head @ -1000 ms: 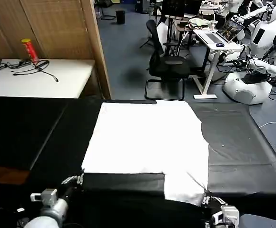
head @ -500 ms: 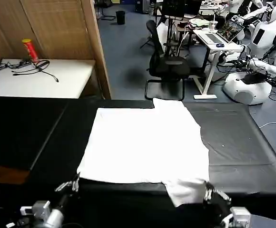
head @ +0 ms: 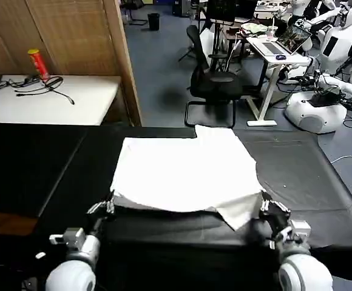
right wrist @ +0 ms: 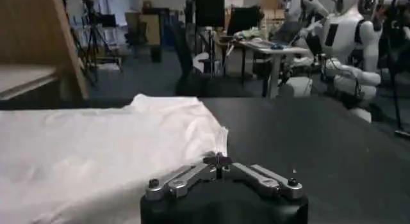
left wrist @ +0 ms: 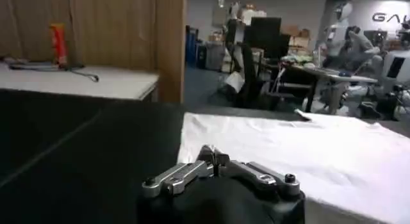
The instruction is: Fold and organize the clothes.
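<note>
The clothes are one plain white T-shirt (head: 188, 170) spread on the black table (head: 36, 163). Its near edge is raised off the surface, with shadow beneath. My left gripper (head: 107, 205) is shut on the near left corner. My right gripper (head: 266, 207) is shut on the near right corner, where a flap hangs. In the left wrist view the shut left gripper (left wrist: 214, 157) sits at the edge of the T-shirt (left wrist: 307, 148). In the right wrist view the T-shirt (right wrist: 115, 148) runs down into the shut right gripper (right wrist: 218, 160). No lettering shows.
Bare black table lies on both sides of the shirt. Behind on the left is a white desk (head: 60, 100) with a red can (head: 37, 63) and cables. A black office chair (head: 215, 85) and white robots (head: 321, 103) stand beyond the far edge.
Both grippers have moved up and away from the front edge, carrying the shirt's near edge. That edge lay over the table front before and is now lifted and drawn toward the middle.
</note>
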{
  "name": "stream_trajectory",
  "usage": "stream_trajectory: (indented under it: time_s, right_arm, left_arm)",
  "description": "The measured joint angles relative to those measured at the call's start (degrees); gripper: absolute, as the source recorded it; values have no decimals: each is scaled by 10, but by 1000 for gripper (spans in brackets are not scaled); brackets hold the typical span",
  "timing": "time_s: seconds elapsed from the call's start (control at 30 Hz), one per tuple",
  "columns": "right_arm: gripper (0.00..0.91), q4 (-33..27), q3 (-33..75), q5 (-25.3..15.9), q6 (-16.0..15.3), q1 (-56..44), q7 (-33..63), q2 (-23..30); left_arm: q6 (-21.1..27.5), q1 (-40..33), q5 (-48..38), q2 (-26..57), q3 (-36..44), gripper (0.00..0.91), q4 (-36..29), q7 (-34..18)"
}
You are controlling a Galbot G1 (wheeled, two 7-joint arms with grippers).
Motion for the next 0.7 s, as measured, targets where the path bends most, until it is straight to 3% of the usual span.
stream_trajectory:
  time_s: [0.7]
  right_arm:
    - [0, -123, -45, -7, -6, 96, -24, -6]
  left_arm:
    - [-11, -103, 31, 31, 16, 0, 107, -1]
